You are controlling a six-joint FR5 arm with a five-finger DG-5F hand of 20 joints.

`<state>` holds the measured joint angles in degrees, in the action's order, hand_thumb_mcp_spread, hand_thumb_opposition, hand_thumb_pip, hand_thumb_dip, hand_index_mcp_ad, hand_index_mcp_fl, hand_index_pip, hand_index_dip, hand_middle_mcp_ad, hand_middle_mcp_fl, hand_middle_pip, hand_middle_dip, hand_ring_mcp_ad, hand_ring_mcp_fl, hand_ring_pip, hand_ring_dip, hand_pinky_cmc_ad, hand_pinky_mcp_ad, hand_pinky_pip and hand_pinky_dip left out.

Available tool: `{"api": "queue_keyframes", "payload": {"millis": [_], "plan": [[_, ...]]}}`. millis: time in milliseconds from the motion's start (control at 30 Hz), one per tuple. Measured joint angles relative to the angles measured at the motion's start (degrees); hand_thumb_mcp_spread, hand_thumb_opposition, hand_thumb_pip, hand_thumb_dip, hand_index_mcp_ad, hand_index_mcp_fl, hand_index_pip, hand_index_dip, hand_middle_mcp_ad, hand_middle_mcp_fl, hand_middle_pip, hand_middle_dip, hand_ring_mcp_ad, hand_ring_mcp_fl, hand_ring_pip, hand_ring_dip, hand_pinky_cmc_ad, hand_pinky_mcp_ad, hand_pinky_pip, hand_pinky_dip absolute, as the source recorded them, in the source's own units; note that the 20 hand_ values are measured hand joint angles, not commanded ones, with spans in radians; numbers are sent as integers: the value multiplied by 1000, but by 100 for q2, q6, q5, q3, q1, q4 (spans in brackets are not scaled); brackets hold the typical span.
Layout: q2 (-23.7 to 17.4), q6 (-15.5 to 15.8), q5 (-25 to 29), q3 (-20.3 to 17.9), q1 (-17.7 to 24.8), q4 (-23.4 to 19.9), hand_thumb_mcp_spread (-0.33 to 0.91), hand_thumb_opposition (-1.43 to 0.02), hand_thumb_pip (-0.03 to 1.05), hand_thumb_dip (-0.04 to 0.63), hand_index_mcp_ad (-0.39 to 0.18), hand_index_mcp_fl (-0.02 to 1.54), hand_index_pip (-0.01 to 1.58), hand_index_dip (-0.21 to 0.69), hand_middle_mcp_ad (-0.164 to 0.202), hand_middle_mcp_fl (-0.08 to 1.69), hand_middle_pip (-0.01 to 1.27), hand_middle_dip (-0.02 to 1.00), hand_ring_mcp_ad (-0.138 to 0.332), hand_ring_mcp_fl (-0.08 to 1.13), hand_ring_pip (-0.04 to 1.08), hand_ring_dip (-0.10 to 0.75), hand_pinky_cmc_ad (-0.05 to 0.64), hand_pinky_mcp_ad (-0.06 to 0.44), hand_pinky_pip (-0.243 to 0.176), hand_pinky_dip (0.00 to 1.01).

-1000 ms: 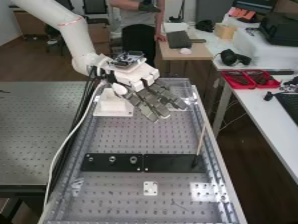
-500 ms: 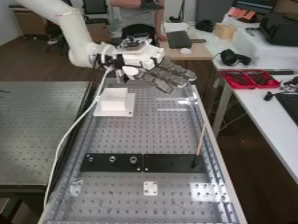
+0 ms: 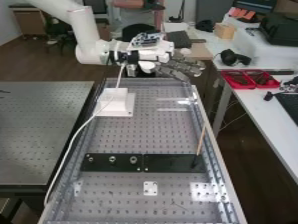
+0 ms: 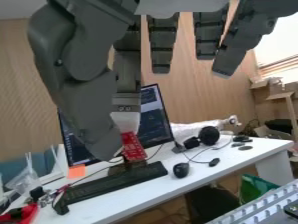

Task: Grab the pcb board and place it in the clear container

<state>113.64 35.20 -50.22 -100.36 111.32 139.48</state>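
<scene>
Against the earlier high views, the hand (image 3: 181, 65) has moved away from the white block (image 3: 115, 101), toward the bench's (image 3: 143, 135) far end and over to the view's right. In the wrist view it is closed in a pinch: the thumb (image 4: 78, 52) and the nearest finger (image 4: 126, 67) appear to grip the red board (image 4: 133, 146) at their tips, while the other fingers hang fairly straight. The board lies out past those tips, not back in the palm, its long axis running roughly onward from the finger with a slight tilt. What matters next is the way from hand to container. Two pale, parallel glints on the bench are probably the clear container (image 3: 172, 109), though its walls are hard to make out. If so, it lies below the hand and back toward the near end, to the right of the block. The one arm would then need to come back and lower the board within the walls, its projecting end clear of the rim.
</scene>
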Motion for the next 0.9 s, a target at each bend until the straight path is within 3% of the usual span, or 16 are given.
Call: {"api": "queue_keyframes", "payload": {"millis": [400, 900], "plan": [[288, -685, -421, 289, 6, 426, 506, -944, 590, 248, -45, 517, 1550, 126, 66, 103, 145, 106, 246, 3, 87, 14, 314, 197, -93, 501], [625, -1248, -634, 344, 6, 715, 506, -941, 590, 244, -49, 517, 1550, 126, 66, 103, 145, 110, 246, 2, 84, 14, 314, 197, -93, 487]]}}
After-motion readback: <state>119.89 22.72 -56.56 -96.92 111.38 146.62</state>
